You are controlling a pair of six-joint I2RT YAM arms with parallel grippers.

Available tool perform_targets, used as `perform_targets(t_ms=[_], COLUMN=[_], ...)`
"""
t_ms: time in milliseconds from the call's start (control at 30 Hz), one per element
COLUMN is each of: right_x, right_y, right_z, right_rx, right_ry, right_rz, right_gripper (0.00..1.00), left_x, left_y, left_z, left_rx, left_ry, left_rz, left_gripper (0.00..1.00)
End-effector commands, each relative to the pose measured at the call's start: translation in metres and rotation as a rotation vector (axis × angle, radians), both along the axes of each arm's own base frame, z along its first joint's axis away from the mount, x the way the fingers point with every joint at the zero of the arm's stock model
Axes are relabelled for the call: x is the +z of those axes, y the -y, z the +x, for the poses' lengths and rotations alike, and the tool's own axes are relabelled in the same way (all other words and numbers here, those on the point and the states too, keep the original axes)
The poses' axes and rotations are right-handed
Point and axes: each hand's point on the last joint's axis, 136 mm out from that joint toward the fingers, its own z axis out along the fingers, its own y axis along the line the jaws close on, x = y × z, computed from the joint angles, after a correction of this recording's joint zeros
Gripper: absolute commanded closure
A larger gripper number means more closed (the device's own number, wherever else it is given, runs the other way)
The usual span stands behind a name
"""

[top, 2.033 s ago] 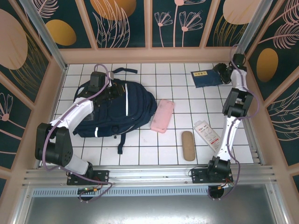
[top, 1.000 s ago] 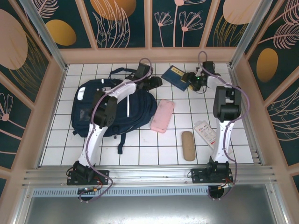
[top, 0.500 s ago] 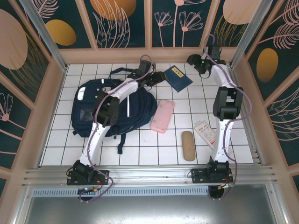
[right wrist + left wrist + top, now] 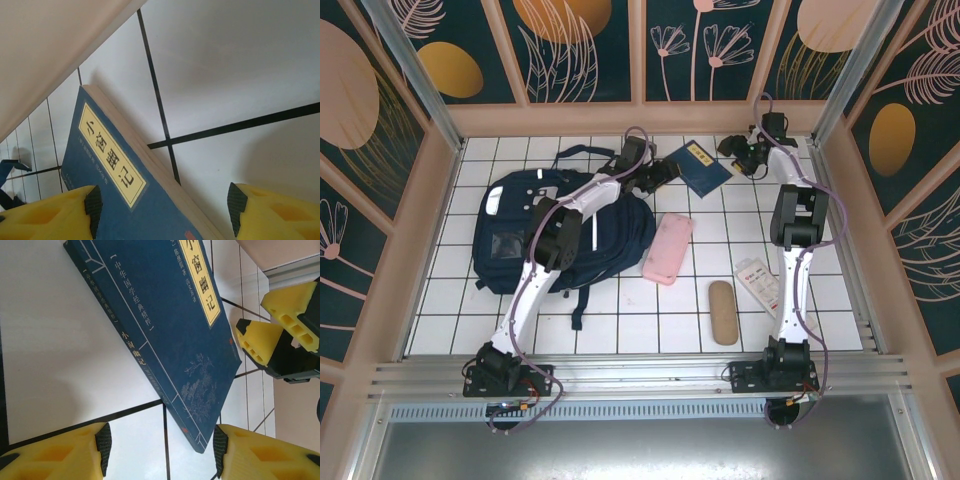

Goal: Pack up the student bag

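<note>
we see the left arm stretched nearly to full length from its base at the near edge. it crosses over the student bag (image 4: 615, 240) toward 1 o'clock. the left gripper (image 4: 663, 172) sits low over the white tiled table (image 4: 720, 225), just beside the 9 o'clock edge of a blue book (image 4: 700, 168). in the left wrist view its yellow fingers (image 4: 55, 452) stand wide apart and hold nothing, and one corner of the book lies on the tiles in the gap between them.

the right arm runs from its base straight toward 12 o'clock. its wrist is turned toward 9 o'clock close to the far wall (image 4: 650, 118). the right gripper (image 4: 738, 152) is near the book's 2 o'clock corner. in the right wrist view its fingers are also spread wide and grip nothing, with the book's page edge and yellow title strip just ahead of them. the two grippers face each other across the book, and we cannot tell whether either one touches it.

the student bag lies flat at about 9 to 10 o'clock on the table, well apart from the book. its long axis runs roughly from 9 to 3 o'clock, with the end bearing the pale patch toward 9. a loop sticks out toward 12 o'clock and a dark strap trails toward 6.

a pink case (image 4: 667, 248) lies just beside the bag's 3 o'clock end. a brown case (image 4: 723, 312) and a white packet (image 4: 763, 285) rest at about 4 to 5 o'clock.
</note>
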Motion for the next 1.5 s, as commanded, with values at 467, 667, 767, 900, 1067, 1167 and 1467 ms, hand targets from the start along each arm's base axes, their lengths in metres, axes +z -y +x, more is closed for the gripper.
perform_targets(t_ms=[467,667,767,900,1067,1167,1467], right_x=[-0.009,-0.002,0.0,0.017,0.041,0.044,0.059], right_y=[-0.066,-0.097,-0.105,-0.104,-0.097,-0.095,-0.085], right_z=[-0.074,-0.093,-0.096,-0.092,-0.084,-0.081,-0.082], right_rx=[0.193,0.255,0.267,0.263,0.236,0.22,0.166], right_ry=[-0.091,-0.09,-0.095,-0.065,-0.02,-0.021,-0.003], right_rz=[0.076,0.177,0.207,0.236,0.252,0.24,0.233], right_gripper=[0.35,0.4,0.41,0.44,0.5,0.56,0.72], left_x=[-0.034,-0.043,-0.039,-0.036,-0.036,-0.03,0.033], left_y=[0.002,0.009,0.016,0.02,0.019,0.018,-0.005], left_z=[0.009,0.007,0.004,0.001,0.0,-0.001,-0.005], left_rx=[0.082,0.067,0.045,0.025,0.021,0.012,0.014], left_ry=[-0.041,-0.071,-0.071,-0.066,-0.067,-0.056,0.057], left_rz=[0.075,0.037,0.018,0.019,0.026,0.032,0.112], left_gripper=[0.4,0.4,0.42,0.44,0.44,0.44,0.41])
